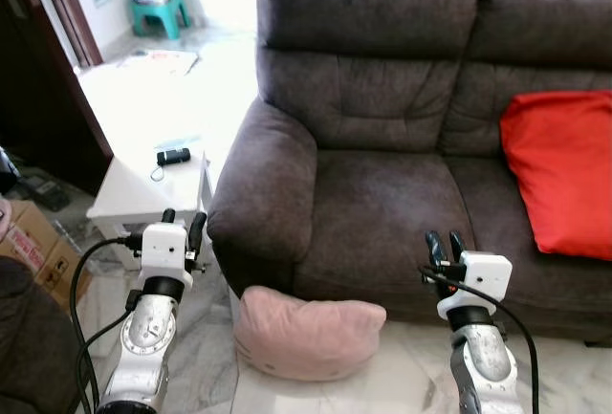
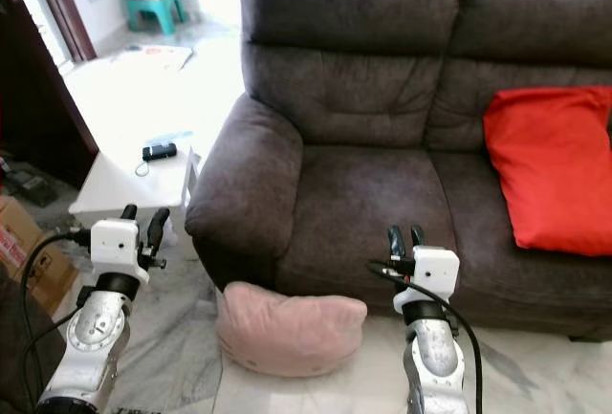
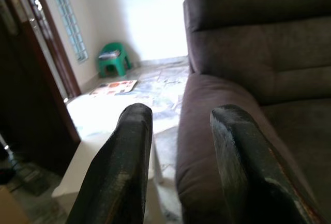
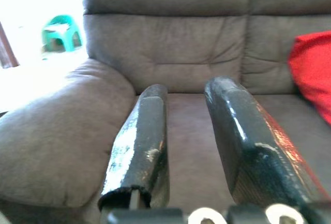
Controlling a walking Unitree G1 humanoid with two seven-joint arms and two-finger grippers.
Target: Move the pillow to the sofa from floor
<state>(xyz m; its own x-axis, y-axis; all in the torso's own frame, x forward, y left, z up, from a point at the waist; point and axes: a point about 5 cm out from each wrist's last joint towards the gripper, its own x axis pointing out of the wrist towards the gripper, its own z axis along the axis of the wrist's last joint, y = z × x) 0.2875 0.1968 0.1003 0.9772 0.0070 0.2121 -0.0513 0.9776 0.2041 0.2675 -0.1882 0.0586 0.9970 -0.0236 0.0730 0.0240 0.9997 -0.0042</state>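
The pink pillow (image 1: 306,336) lies on the marbled floor (image 1: 564,381), touching the front base of the dark grey sofa (image 1: 382,204) below its armrest. A red cushion (image 1: 562,170) leans against the backrest on the sofa's right seat.

The left pincer (image 1: 183,225) is raised beside the armrest, above a white tabletop (image 1: 143,194); its fingers (image 3: 121,167) are parted and hold nothing. The right pincer (image 1: 444,247) is raised in front of the seat edge, to the right of the pillow; its fingers (image 4: 142,141) stand slightly apart, empty.

A small black device (image 1: 173,156) lies on the tabletop. A green plastic stool (image 1: 158,3) stands at the far end of the room. A cardboard box (image 1: 33,247) sits at the left edge.
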